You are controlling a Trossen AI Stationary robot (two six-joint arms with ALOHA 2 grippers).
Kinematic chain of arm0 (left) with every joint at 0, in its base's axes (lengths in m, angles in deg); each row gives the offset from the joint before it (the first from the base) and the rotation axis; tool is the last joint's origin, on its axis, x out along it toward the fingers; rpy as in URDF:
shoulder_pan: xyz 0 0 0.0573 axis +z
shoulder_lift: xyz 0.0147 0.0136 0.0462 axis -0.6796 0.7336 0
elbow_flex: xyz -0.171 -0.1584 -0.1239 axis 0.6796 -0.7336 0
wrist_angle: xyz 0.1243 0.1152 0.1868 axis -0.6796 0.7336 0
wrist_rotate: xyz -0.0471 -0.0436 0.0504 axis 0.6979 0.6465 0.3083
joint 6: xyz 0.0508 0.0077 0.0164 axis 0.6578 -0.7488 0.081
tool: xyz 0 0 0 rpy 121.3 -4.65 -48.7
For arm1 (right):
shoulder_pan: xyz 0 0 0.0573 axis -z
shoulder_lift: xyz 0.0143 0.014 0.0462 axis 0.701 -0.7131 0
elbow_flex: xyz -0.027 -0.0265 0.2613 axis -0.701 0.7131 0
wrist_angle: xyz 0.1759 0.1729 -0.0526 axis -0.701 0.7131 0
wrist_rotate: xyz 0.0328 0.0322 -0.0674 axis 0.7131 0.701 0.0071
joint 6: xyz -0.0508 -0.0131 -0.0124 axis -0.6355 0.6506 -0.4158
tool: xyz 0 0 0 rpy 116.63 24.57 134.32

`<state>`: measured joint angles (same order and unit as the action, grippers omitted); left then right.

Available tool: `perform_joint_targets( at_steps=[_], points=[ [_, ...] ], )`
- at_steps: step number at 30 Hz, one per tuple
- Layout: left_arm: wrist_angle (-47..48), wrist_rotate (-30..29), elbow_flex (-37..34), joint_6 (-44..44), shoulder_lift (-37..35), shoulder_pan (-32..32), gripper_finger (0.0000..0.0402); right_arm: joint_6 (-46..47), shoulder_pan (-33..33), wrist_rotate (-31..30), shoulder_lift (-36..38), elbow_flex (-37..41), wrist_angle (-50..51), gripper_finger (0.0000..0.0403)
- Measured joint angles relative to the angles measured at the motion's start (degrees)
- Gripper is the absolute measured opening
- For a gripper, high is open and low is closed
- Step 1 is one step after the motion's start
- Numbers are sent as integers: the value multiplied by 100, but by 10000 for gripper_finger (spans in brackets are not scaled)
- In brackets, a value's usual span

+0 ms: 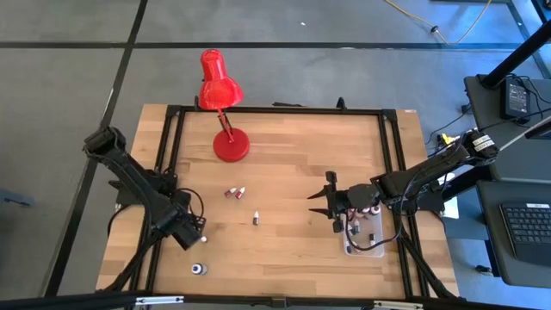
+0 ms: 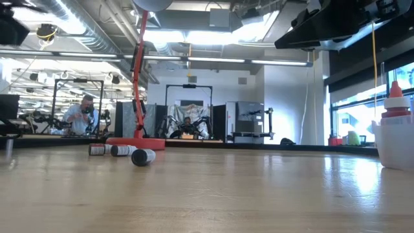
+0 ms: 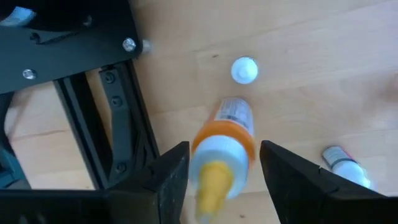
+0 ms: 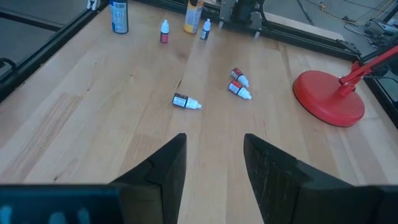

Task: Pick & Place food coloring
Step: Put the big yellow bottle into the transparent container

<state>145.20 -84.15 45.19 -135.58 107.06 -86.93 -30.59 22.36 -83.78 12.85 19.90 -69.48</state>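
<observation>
A wooden table (image 1: pixel 284 155) is seen from above, with a red desk lamp (image 1: pixel 225 103) standing near its far edge. Toward the right edge from the lamp, a clear tub (image 1: pixel 366 241) holds several food coloring bottles (image 1: pixel 370 209), and the right gripper (image 1: pixel 331 202) hovers beside it, part open and empty. Three small bottles (image 4: pixel 239 84) lie in front of the lamp. Toward the left front corner, the left gripper (image 3: pixel 224 168) is set part open around an orange-bodied bottle (image 3: pixel 227 146); contact cannot be told.
</observation>
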Motion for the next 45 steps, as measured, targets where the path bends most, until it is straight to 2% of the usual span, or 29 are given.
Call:
perform_joint_targets(
  at_steps=[15,18,25,30,34,37,41,45],
  points=[
    [-33,-60,87,160,-63,11,128,-118,2,0,2,0,0,163],
    [-57,-517,370,323,-106,114,126,-152,0,0,2,0,-3,163],
    [-51,-1510,891,1366,-130,595,118,-152,0,0,2,0,-2,163],
    [-851,-2040,1061,2664,-130,1228,117,-153,2,0,2,0,-23,163],
    [-2199,-2079,1062,4352,-113,1990,117,-153,0,0,2,0,-48,163],
    [-3286,-1767,1063,5672,3,2597,116,-110,0,-2,2,0,-45,163],
    [-4364,-958,1067,7048,367,3305,116,29,0,-2,2,0,25,163],
    [-4231,-676,1352,7750,880,3742,116,136,2,-2,2,0,175,163]
  ],
)
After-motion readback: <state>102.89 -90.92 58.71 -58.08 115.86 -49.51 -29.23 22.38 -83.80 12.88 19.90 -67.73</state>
